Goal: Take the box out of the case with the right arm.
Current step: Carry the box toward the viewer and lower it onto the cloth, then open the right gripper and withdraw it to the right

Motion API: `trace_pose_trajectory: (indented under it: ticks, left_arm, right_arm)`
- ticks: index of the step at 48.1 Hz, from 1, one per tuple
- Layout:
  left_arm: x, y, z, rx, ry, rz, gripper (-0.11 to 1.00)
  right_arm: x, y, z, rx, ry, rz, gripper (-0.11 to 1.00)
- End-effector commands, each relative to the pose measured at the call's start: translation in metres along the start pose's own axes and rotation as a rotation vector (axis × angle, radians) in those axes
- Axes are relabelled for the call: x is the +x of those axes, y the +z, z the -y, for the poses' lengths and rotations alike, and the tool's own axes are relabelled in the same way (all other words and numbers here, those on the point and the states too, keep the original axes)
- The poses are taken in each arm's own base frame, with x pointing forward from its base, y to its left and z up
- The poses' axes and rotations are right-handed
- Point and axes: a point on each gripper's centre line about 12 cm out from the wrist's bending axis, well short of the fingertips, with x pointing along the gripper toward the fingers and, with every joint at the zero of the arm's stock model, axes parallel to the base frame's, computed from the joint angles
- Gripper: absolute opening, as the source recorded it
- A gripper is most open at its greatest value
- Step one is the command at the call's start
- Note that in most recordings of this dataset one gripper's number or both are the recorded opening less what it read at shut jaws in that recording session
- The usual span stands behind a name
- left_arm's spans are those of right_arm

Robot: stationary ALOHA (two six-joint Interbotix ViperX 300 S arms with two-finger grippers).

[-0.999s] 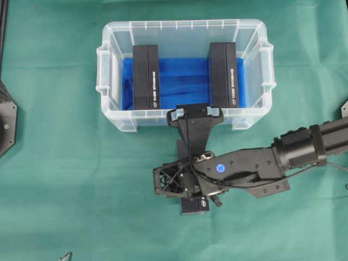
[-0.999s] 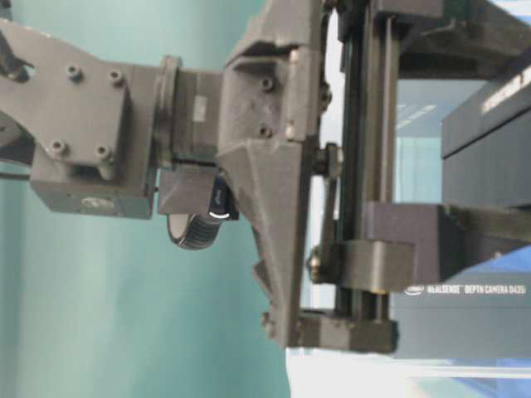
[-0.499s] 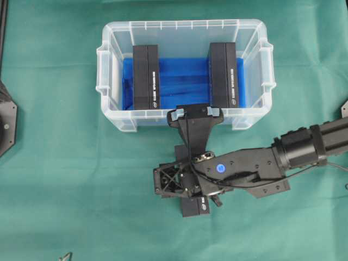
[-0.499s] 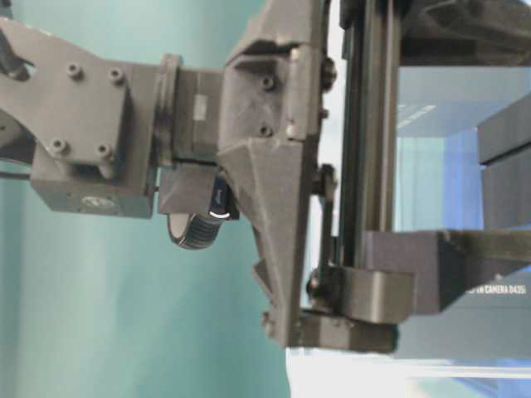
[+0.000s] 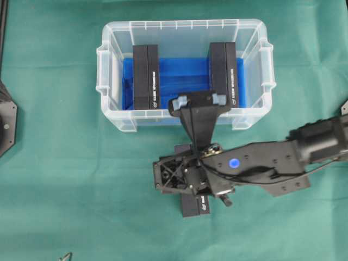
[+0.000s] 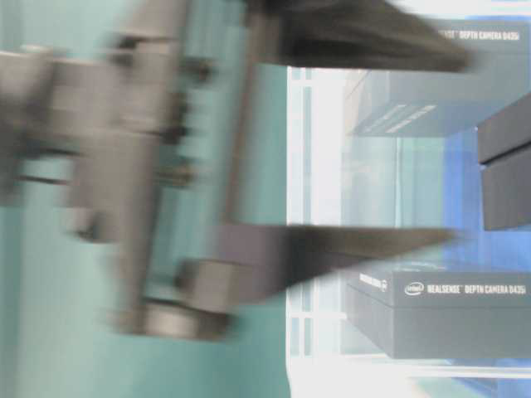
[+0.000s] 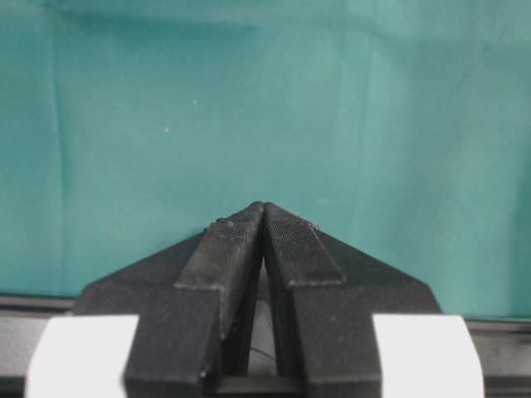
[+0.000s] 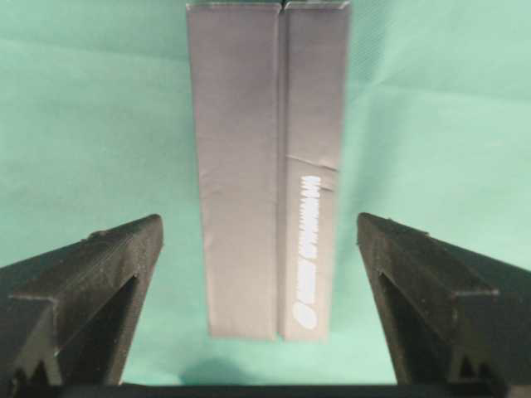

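**A:** Where's the box?

**B:** I see it flat on the green cloth (image 5: 65,179), outside the case (image 5: 185,30), just in front of its near wall. In the overhead view only the box (image 5: 194,205) end sticks out from under the right gripper (image 5: 182,176). On the right wrist view the box (image 8: 267,166) lies between the two fingers (image 8: 83,282), clear gap on both sides, nothing touching.

**A:** So the hand is off it?

**B:** Yes. Right jaws spread wide, holding nothing. Left gripper (image 7: 264,217) has its pads pressed together over bare cloth, nothing between them.

**A:** Any markings?

**B:** White print down the box's long face plus a round logo at the near end; too small for me to read there. The table-level view is sharper on a boxed unit inside the case (image 6: 448,315): "intel REALSENSE DEPTH CAMERA D435". Another at top reads "DEPTH CAMERA D435".

**A:** What's left in the case?

**B:** Two black boxes on the blue lining (image 5: 182,81), one left (image 5: 145,76), one right (image 5: 224,73), well apart. The table-level view shows the right arm as a blur.
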Motion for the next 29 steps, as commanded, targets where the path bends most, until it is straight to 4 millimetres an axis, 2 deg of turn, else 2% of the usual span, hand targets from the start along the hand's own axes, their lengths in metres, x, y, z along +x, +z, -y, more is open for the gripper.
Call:
trace_pose_trajectory:
  ticks: [1,6,10,21,29]
  left_arm:
    - [-0.006,0.004,0.001,0.003,-0.001,0.022,0.00]
    - [-0.006,0.004,0.001,0.003,-0.001,0.022,0.00]
    - [-0.006,0.004,0.001,0.003,-0.002,0.022,0.00]
    - [-0.006,0.004,0.001,0.003,-0.001,0.022,0.00]
    - [-0.006,0.003,0.001,0.003,-0.002,0.023,0.00]
  right_arm:
    - [-0.048,0.011,0.002,0.009,0.045,0.000,0.92]
    - [-0.065,0.016,0.002,-0.004,0.029,0.009,0.92]
    - [-0.071,0.019,0.002,-0.017,0.027,0.011,0.92]
    - [-0.071,0.023,-0.002,-0.019,0.049,0.006,0.92]
    - [-0.069,0.023,0.004,-0.034,0.023,0.009,0.92]
